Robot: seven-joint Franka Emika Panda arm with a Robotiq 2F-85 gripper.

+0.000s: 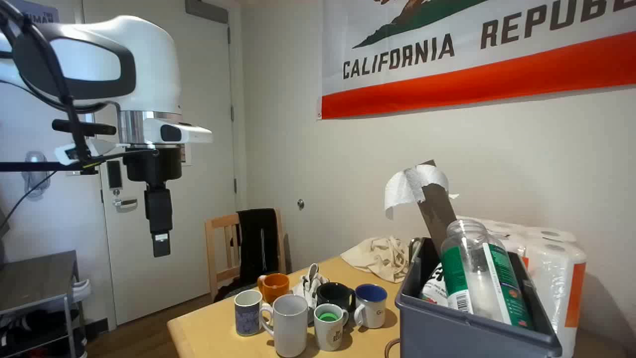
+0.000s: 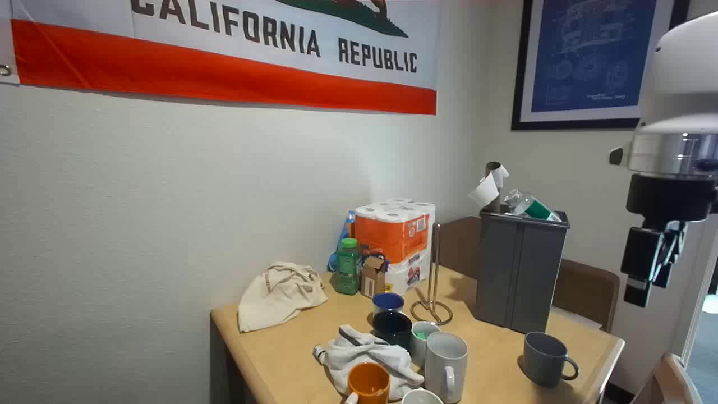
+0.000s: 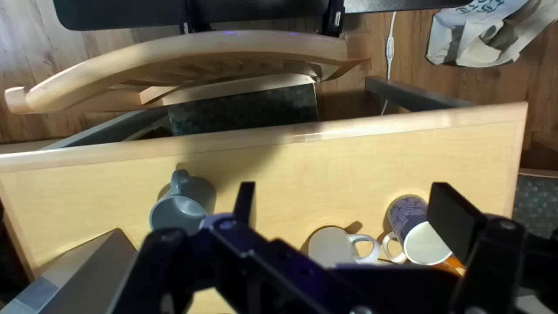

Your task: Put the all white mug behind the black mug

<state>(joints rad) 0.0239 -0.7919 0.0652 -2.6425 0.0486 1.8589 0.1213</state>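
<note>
In an exterior view: all white mug (image 1: 292, 328), patterned mug (image 1: 247, 315) beside; printed mug (image 1: 328, 337) btwn white & black mug (image 1: 334, 295). In an exterior view: rag (image 2: 359, 356) by black mug; grey mug (image 2: 543, 358) nr R corner of table (image 2: 493, 362), bin (image 2: 513, 275) behind. Wrist view: gripper (image 3: 344, 205) jaws wide apart; room along long edge, white mug set in.
</note>
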